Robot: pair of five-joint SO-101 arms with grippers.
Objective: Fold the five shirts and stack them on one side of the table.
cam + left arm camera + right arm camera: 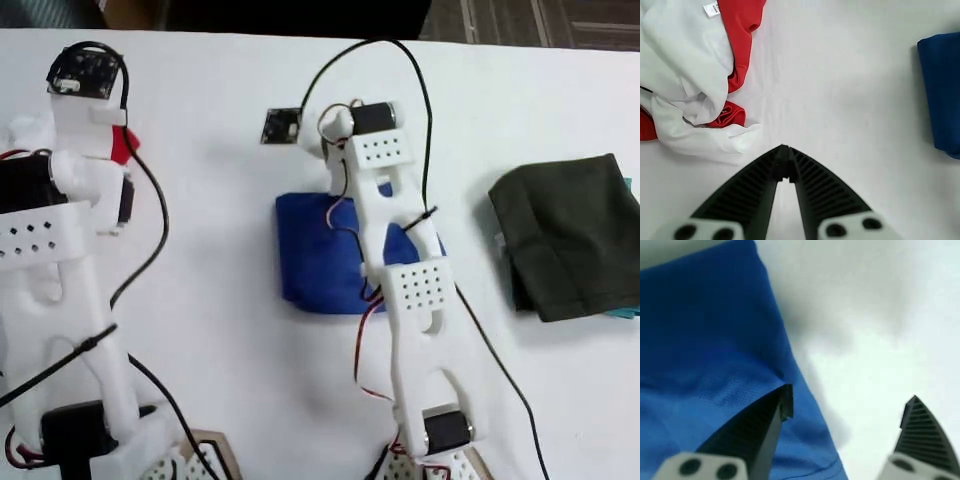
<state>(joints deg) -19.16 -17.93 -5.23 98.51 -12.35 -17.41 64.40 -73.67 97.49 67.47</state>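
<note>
A folded blue shirt (320, 255) lies mid-table under the right arm; it also shows in the right wrist view (710, 350) and at the edge of the left wrist view (942, 90). My right gripper (850, 405) is open at the shirt's edge, one finger (765, 425) over the blue cloth and the other over bare table. My left gripper (785, 172) is shut on nothing above the white table, close to a crumpled white shirt (685, 75) tangled with a red shirt (742, 40). A scrap of the red shirt (125, 147) peeks out beside the left arm.
At the right edge, a folded dark green shirt (570, 235) rests on a teal one (625, 312). A small black square camera board sits on the right arm's wrist. Black cables trail along both arms. The white table (230, 330) is bare between the arms.
</note>
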